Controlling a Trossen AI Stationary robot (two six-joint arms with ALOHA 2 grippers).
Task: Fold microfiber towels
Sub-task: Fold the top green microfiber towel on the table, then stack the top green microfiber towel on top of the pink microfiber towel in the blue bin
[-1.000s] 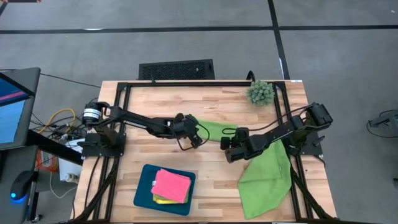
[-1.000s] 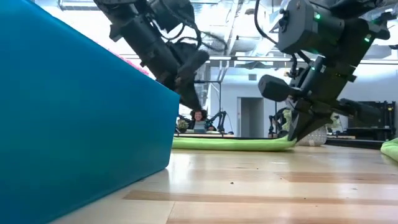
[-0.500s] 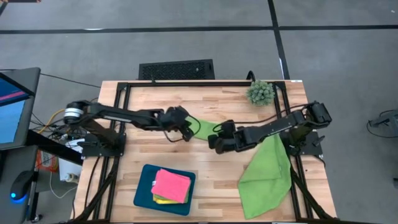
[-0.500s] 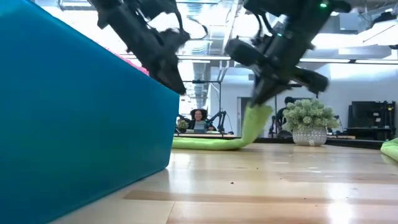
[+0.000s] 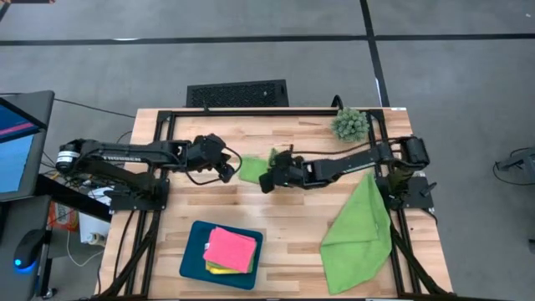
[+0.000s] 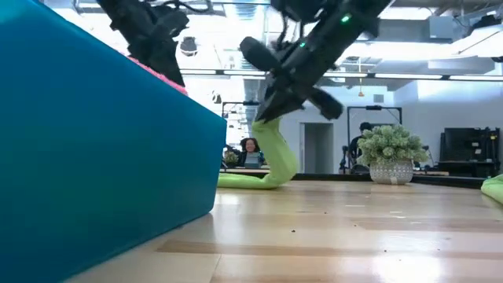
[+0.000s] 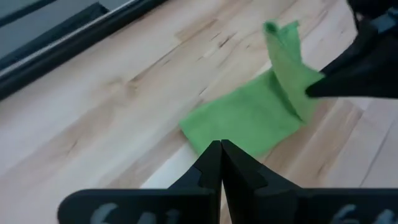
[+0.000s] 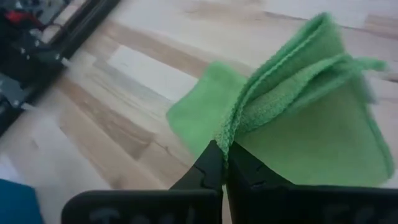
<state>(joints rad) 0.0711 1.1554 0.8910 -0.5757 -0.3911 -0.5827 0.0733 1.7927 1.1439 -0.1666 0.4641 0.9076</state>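
Bare table [image 5: 201, 130] boards surround the green towel [image 5: 251, 169]. Right gripper [image 5: 269, 176] pinches its raised edge; left gripper [image 5: 227, 170], fingers pressed together, hangs just beside it.

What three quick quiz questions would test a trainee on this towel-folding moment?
1. True or false: the right gripper is shut on an edge of the small green towel and lifts it off the table.
2. What lies on top of the stack in the teal tray? A) a pink towel B) a plant C) nothing
3. Fill in: the left gripper is ____ and holds nothing.

Key: 1 true; 2 A, the pink towel; 3 shut.
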